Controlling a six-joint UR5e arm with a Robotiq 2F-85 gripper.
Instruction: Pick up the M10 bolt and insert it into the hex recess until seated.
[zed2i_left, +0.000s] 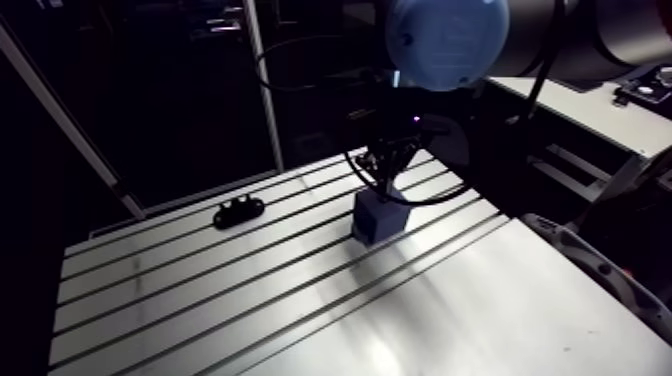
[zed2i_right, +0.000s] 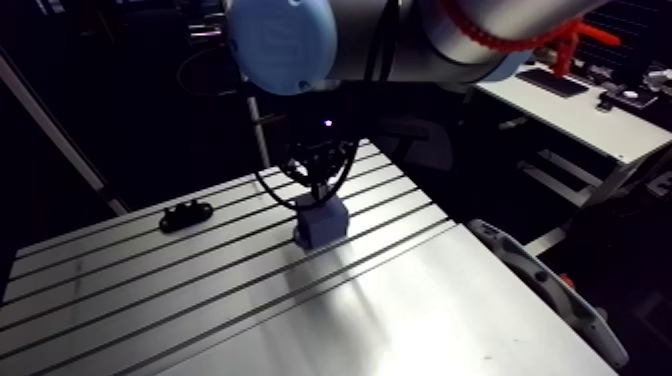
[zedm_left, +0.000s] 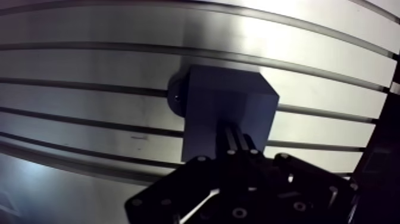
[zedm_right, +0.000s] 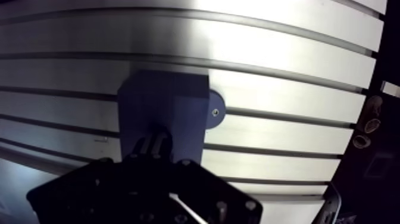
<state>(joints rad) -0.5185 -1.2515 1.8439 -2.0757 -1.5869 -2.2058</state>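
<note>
Arm view, table: a slotted aluminium table (zed2i_left: 200, 290) carries two things.
Arm view, block: a blue-grey square block (zed2i_left: 378, 218) stands upright near the table's middle.
Arm view, gripper: the black Robotiq gripper (zed2i_left: 384, 188) points straight down onto the block's top.
Arm view only: a small black lumpy fixture (zed2i_left: 239, 211) lies well apart from the block.
Wrist view, block: it sits directly under the gripper.
Wrist view only: a round blue foot with a screw (zedm_right: 215, 111) juts from the block's side and rests on the table.
Wrist view, grip: the gripper's tip is at the block's top face. Whether it is clenched or released cannot be told.
M10 bolt: hidden, and not made out in either view.
</note>
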